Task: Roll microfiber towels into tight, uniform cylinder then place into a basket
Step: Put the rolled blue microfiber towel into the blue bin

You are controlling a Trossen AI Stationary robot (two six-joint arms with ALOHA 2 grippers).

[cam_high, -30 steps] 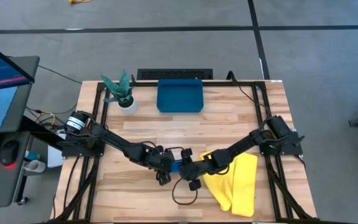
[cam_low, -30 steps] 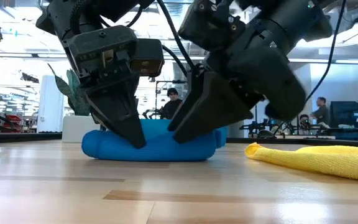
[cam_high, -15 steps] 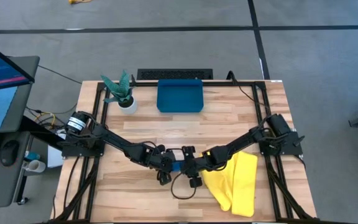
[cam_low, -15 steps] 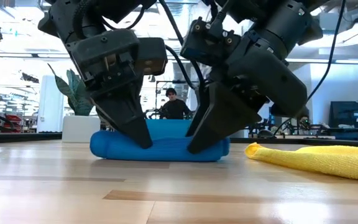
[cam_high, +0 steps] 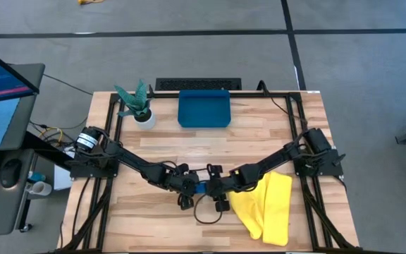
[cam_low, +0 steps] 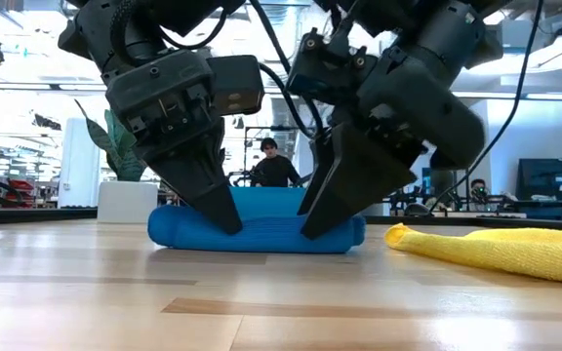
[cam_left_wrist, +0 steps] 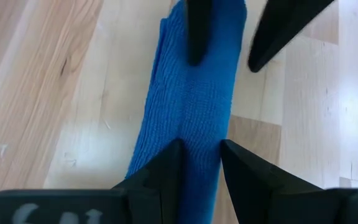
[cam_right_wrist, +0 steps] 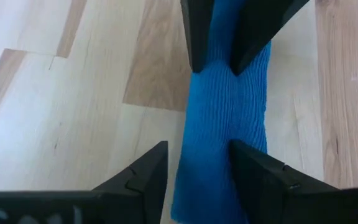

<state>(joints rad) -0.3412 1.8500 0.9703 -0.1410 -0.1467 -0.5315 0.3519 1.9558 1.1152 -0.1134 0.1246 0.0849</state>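
Note:
The blue towel [cam_low: 257, 234] lies as a roll on the table at the near middle, its length running left to right. My left gripper [cam_left_wrist: 201, 155] is shut on it, left of the roll's middle. My right gripper [cam_right_wrist: 197, 155] stands open over the roll's right part. One of its fingers [cam_left_wrist: 194, 37] is over the roll and the other [cam_left_wrist: 272, 31] is beside it. The yellow towel [cam_high: 270, 208] lies loose and flat at the near right. The teal basket [cam_high: 182, 106] stands at the far middle. My left gripper pinches the roll's upper side [cam_left_wrist: 201, 127] between its two fingers, left of the middle. The cloth is squeezed into a ridge there [cam_right_wrist: 219, 78]. The fingers slant down from the table's left and lie across the roll, which rests on the table. Whether my right gripper touches the roll, I cannot tell.
A small potted plant [cam_high: 138, 106] stands at the far left beside the basket. A black cable loop [cam_high: 206, 215] hangs in the air just nearer than the grippers. Bare wood stretches between the roll and the basket.
The blue roll has shifted a little toward the table's right, still lying on the wood. My right gripper has rolled at the wrist, and its fingers now stand steeper over the roll's right part. My left gripper has kept its hold.

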